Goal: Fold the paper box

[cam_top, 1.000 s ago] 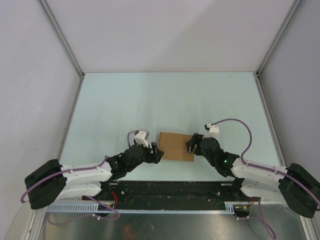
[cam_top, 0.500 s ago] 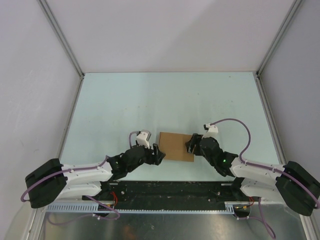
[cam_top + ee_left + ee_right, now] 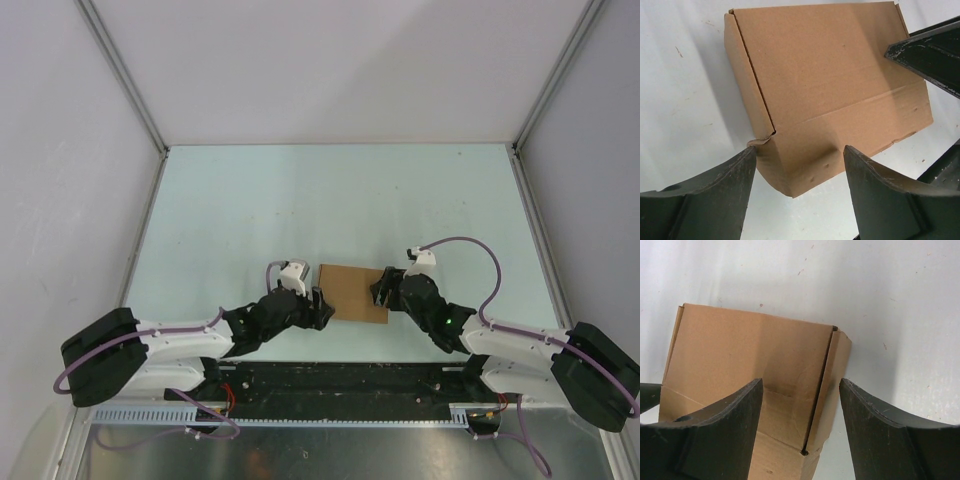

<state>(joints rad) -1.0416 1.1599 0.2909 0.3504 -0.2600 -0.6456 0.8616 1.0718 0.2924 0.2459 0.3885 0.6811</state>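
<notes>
The paper box (image 3: 352, 293) is a closed flat tan box lying on the table between the two arms. My left gripper (image 3: 318, 306) is open at the box's near left corner; in the left wrist view (image 3: 800, 175) that corner (image 3: 790, 185) sits between the spread fingers, untouched. My right gripper (image 3: 381, 289) is open over the box's right edge; in the right wrist view (image 3: 801, 410) the box's side flap seam (image 3: 822, 390) lies between the fingers. The box fills the upper part of the left wrist view (image 3: 830, 75).
The pale blue-white table (image 3: 330, 200) is bounded by white walls with metal rails (image 3: 120, 75). A black base bar with cables (image 3: 340, 385) runs along the near edge. The right gripper's finger (image 3: 930, 50) shows in the left wrist view.
My left gripper has moved right, closer to the box's near left corner. The right gripper has stayed over the box's right edge. The box has stayed put.
</notes>
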